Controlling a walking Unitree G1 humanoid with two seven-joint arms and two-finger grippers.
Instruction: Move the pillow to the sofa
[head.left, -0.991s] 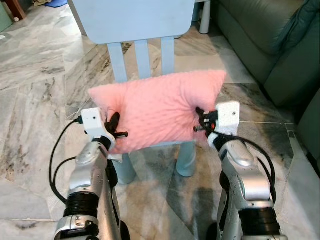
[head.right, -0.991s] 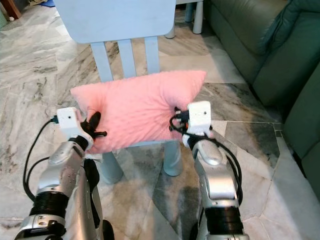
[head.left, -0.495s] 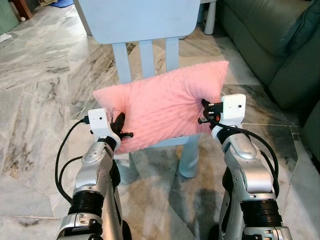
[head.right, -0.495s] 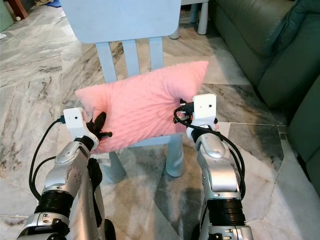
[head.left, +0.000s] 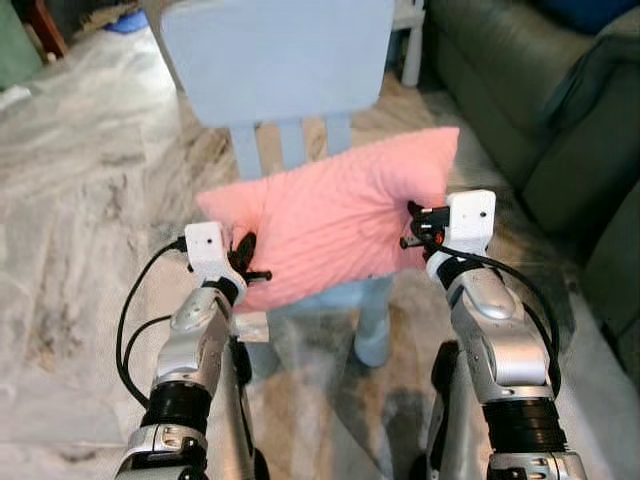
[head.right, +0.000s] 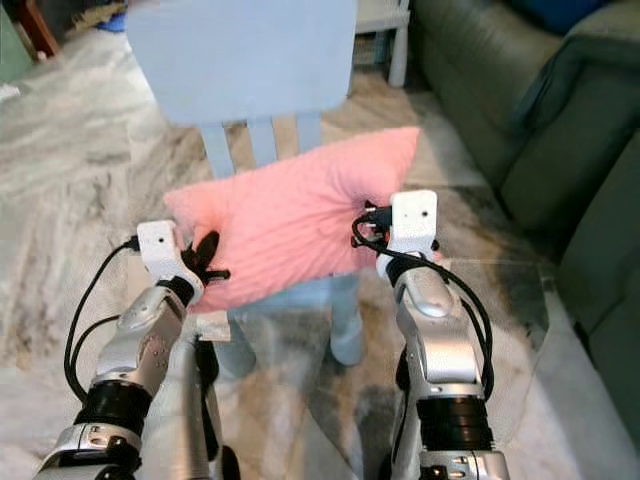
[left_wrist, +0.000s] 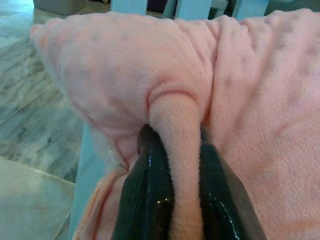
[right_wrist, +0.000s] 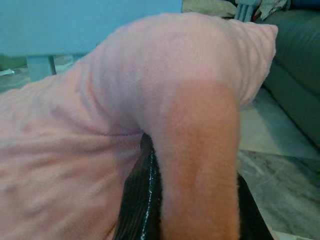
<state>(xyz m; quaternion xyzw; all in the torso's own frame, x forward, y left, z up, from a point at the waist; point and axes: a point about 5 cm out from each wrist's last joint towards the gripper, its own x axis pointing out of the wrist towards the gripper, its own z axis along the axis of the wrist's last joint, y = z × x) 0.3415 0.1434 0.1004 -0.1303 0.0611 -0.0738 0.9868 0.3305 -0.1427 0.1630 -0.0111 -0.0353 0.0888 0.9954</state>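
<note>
Pink pillow (head.left: 335, 220) clamped at both ends: left gripper (head.left: 245, 262) & right gripper (head.left: 415, 228) each pinching a fabric fold, above blue chair (head.left: 275, 60); sofa (head.left: 520, 90) to right.

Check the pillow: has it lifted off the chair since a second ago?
Yes. The pillow has risen against the blue chair, its top edge now nearer the backrest panel, both grippers still pinching it.

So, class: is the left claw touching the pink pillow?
Touching. The left wrist view shows the left claw with a fold of the pink pillow pinched between its two black fingers.
</note>
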